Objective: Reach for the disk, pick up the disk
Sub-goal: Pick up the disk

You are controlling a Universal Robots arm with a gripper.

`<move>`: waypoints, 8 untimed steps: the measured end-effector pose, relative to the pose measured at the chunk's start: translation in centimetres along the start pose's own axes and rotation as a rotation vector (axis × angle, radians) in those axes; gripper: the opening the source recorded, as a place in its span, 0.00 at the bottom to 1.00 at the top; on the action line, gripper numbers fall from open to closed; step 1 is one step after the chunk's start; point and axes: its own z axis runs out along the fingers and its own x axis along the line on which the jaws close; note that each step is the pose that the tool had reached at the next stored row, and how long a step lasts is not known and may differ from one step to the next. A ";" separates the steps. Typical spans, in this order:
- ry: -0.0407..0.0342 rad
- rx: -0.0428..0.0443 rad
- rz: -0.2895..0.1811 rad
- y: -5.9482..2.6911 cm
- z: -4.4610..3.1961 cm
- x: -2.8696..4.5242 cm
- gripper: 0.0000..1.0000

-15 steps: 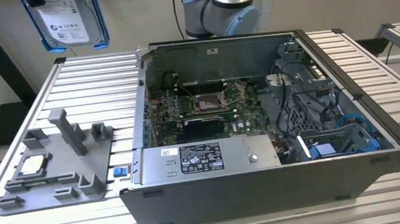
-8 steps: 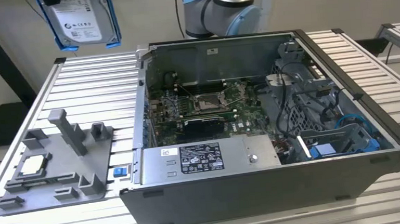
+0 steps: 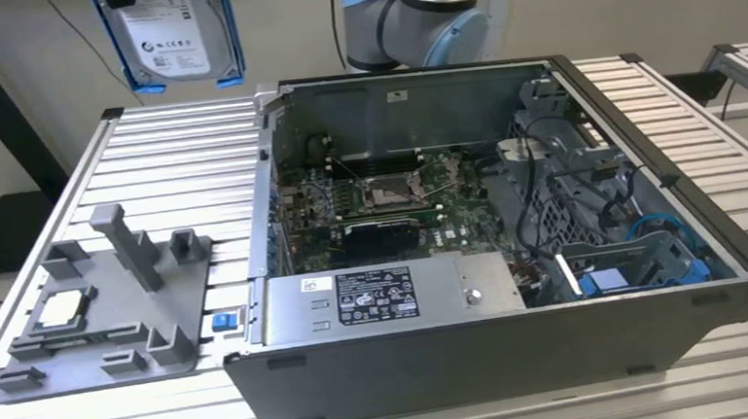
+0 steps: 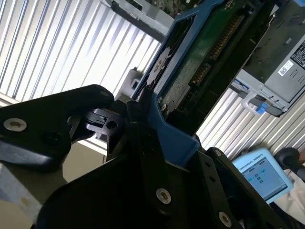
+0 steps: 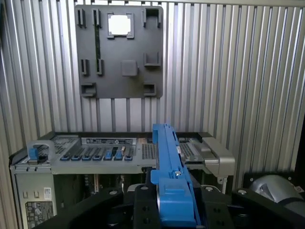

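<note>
1. Slatted metal table (image 3: 163, 154) carries the work. At the exterior view's left lies a grey fixture plate (image 3: 119, 293) holding a processor chip (image 3: 63, 308).
2. Far left, the disk (image 3: 169, 37) hangs well above the table, label outward.
3. My gripper (image 5: 174, 191) is clamped shut on the disk's blue frame.
4. Judgement: pressure belongs on the frame edges, evenly, never on the circuit board.
5. Right: the open computer case (image 3: 514, 357), well apart from the disk.

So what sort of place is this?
Probably a robotics lab bench for computer assembly work: an open computer case sits on a slatted metal table, beside a grey fixture plate, and the tool on the robot arm holds the disk aloft.
</note>
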 end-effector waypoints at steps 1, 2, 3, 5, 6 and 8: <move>-0.0001 0.0000 0.000 -0.24 0.04 0.00 0.00; -0.0001 0.0000 0.000 -0.50 0.07 0.00 0.00; -0.0001 0.0000 0.000 -0.80 0.11 0.00 0.00; 0.0000 -0.0001 0.000 -1.18 0.16 -0.01 0.00; -0.0001 0.0000 0.000 -1.24 0.18 -0.01 0.00; 0.0000 0.0000 0.000 -1.28 0.18 -0.01 0.00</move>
